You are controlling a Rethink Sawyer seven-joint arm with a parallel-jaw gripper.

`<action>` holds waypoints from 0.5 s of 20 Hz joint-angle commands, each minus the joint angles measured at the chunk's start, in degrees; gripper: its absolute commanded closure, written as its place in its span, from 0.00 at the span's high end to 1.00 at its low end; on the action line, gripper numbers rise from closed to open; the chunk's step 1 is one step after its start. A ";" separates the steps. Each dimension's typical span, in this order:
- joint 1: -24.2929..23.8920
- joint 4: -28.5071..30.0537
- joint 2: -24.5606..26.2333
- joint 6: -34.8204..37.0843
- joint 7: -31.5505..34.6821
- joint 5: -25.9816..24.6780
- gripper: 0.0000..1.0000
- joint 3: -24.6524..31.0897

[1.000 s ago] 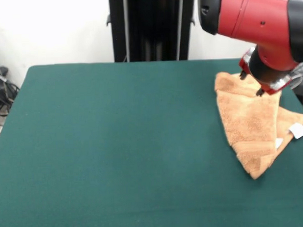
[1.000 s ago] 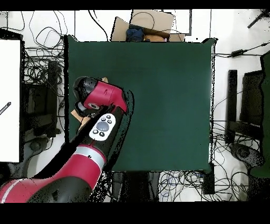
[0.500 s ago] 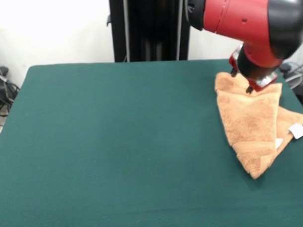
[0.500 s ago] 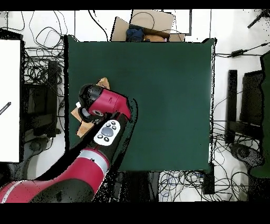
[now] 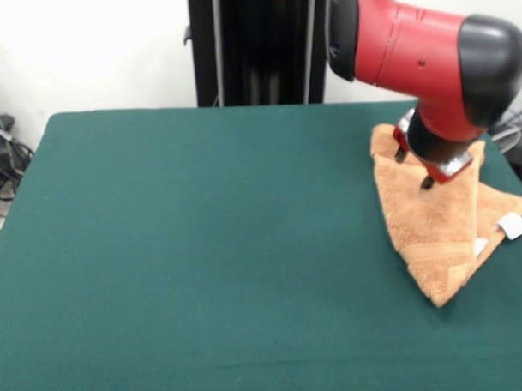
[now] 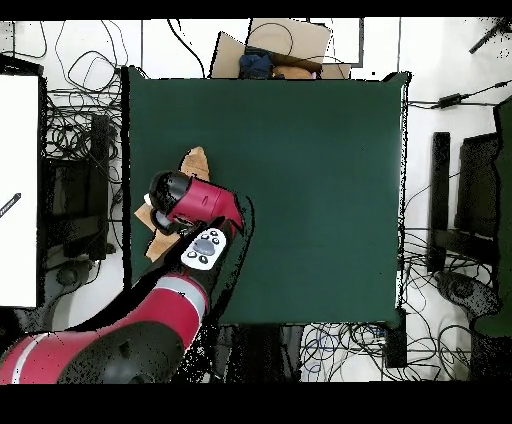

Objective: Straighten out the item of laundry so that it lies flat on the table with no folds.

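The towel [image 5: 433, 219] lies folded at the right side of the front view, on the green table [image 5: 203, 249], bunched into a rough triangle with its point toward the lower right. A second layer sticks out at the right edge, carrying a small white tag [image 5: 512, 225]. In the overhead view the towel [image 6: 194, 163] shows at the left edge of the table [image 6: 320, 180], mostly hidden under the arm.

The red and black arm [image 5: 427, 52] comes down from the upper right of the front view and covers the towel's upper part. The gripper [image 5: 412, 168] hangs over the upper half of the cloth, two dark tips showing apart from each other; whether they touch the fabric I cannot tell.

Around the table, the overhead view shows tangled cables [image 6: 80, 130] along the left side, a cardboard box [image 6: 280, 45] at the top edge, and a white board [image 6: 20, 190] at far left. The rest of the tabletop is bare green.
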 commanded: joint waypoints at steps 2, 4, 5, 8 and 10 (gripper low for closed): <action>-2.09 1.73 5.14 -4.30 4.58 -1.19 1.00 9.24; -2.51 1.62 5.14 -4.02 4.25 -1.36 1.00 9.27; -2.17 2.33 4.87 -4.48 4.34 -1.20 1.00 9.42; -2.23 2.30 4.80 -4.42 4.44 -1.46 1.00 9.07; -2.73 2.35 4.38 -4.01 3.94 -1.66 1.00 8.91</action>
